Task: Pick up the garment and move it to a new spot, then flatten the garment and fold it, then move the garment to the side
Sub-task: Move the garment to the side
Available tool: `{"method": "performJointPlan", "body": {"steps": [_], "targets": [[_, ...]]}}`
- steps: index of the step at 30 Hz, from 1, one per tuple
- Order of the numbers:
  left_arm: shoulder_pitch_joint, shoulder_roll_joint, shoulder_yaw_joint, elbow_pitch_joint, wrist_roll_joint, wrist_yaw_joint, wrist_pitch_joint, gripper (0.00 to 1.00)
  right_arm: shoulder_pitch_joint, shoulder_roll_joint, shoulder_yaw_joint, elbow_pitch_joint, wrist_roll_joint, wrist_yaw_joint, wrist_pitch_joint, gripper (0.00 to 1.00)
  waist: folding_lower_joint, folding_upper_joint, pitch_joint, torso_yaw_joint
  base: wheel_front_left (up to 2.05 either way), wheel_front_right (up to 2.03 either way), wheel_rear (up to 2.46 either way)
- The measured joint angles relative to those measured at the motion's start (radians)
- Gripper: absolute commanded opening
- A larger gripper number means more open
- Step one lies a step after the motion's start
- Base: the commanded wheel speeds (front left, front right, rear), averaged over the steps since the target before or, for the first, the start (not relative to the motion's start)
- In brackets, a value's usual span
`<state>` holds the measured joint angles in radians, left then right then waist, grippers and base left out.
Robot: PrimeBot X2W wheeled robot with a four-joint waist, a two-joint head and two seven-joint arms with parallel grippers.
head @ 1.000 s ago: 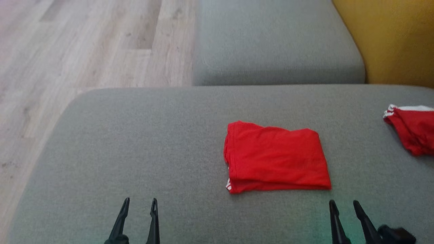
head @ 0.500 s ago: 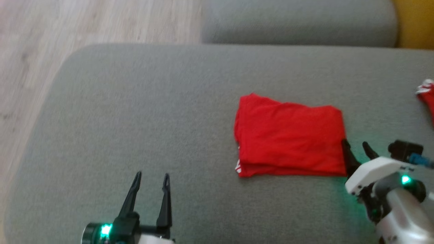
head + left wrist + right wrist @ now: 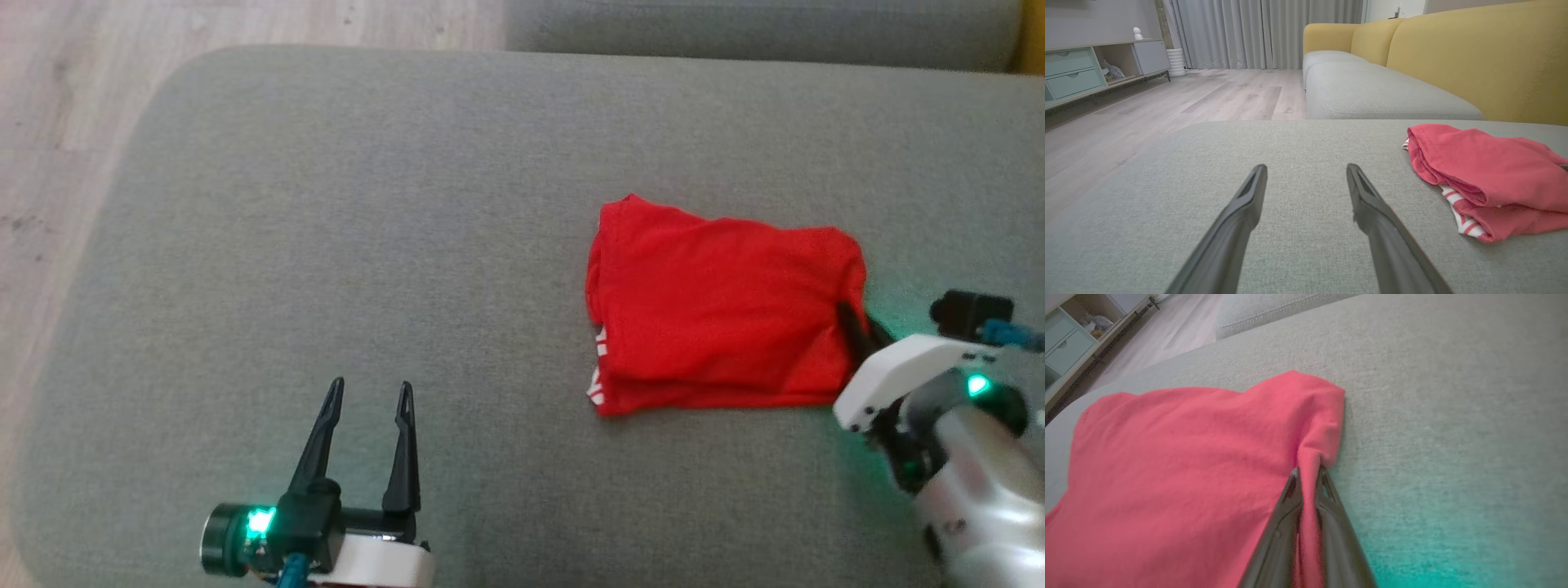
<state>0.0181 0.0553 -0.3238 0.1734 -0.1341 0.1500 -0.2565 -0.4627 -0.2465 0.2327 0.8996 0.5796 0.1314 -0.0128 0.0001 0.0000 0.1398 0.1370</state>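
The right gripper [image 3: 1308,473], jaws clamped on the folded garment's [image 3: 718,302] right edge, looks set to drag it aside; the left gripper [image 3: 371,392], jaws apart, idles well left.

On the cushion [image 3: 367,204], right of centre: garment [image 3: 722,314]. At its right edge: right gripper [image 3: 856,317]. Lower left: left gripper [image 3: 371,384]. Upper left: floor [image 3: 82,82].

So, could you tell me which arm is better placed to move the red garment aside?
Right: the right gripper is shut on the folded red cloth garment's edge; the left gripper hangs open, apart from it.
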Motion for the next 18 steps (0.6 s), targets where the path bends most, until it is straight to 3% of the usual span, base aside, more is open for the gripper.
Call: {"method": "performJointPlan", "body": {"steps": [6,18], "targets": [[-0.013,0.0,0.002,-0.014,0.0,0.001,0.0,1.0,-0.065,-0.132,0.05,-0.012,-0.028,0.0,-0.032,0.0,-0.0001,0.0,0.043,-0.036,0.0,0.0,0.0],[-0.175,-0.002,-0.005,-0.03,0.012,-0.009,0.0,1.0,-0.268,-0.44,0.016,-0.089,-0.103,0.0,-0.049,0.0,0.0002,0.0,0.215,-0.122,0.0,0.0,0.0]]}}
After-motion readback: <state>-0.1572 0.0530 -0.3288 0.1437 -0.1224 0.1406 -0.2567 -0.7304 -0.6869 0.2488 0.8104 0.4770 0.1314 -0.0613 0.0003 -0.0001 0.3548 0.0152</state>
